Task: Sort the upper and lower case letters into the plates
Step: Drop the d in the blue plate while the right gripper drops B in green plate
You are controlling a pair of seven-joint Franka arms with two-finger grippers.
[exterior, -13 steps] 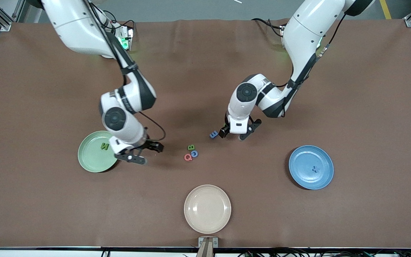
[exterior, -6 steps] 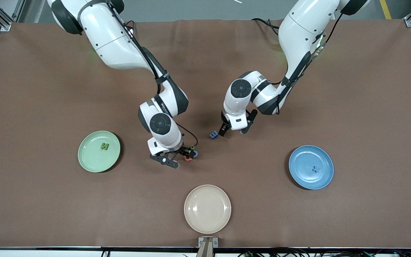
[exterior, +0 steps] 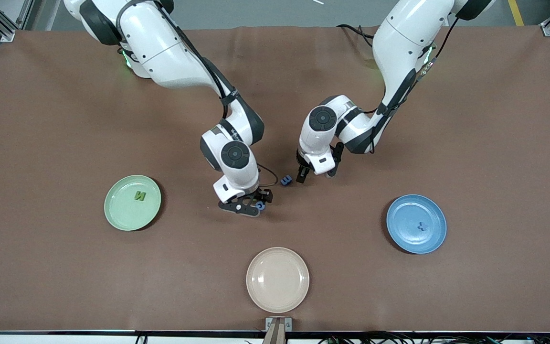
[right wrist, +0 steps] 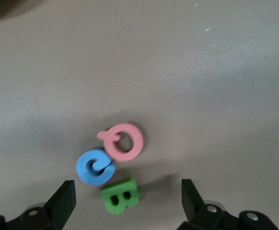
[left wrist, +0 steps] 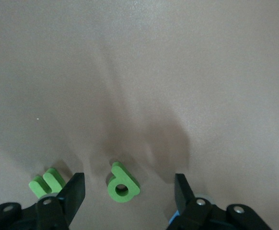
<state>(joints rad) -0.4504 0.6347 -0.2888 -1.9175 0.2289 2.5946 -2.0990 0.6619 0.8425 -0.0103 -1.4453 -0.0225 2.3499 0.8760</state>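
My left gripper point(left wrist: 129, 188) is open and low over the table, its jaws on either side of a small green foam letter point(left wrist: 122, 184) without touching it. A second green letter point(left wrist: 47, 179) lies beside it. A blue letter point(exterior: 286, 180) lies next to this gripper point(exterior: 314, 176). My right gripper point(right wrist: 127, 191) is open over a cluster: a pink Q point(right wrist: 122, 140), a blue G point(right wrist: 95, 166) and a green B point(right wrist: 121, 195). The pale green plate point(exterior: 122, 210) holds a green N point(exterior: 139, 195). The blue plate point(exterior: 406, 215) holds a small blue letter point(exterior: 422, 227).
A cream-beige plate point(exterior: 278, 279) sits near the table's front edge, nearer the camera than the letters. The right gripper point(exterior: 251, 204) hides most of the cluster in the front view. Both arms reach in close together over the middle of the brown table.
The right arm swung from the green plate's edge to over the Q, G, B cluster. The left gripper turned, shifted slightly over the green letters, and its jaws narrowed a little.
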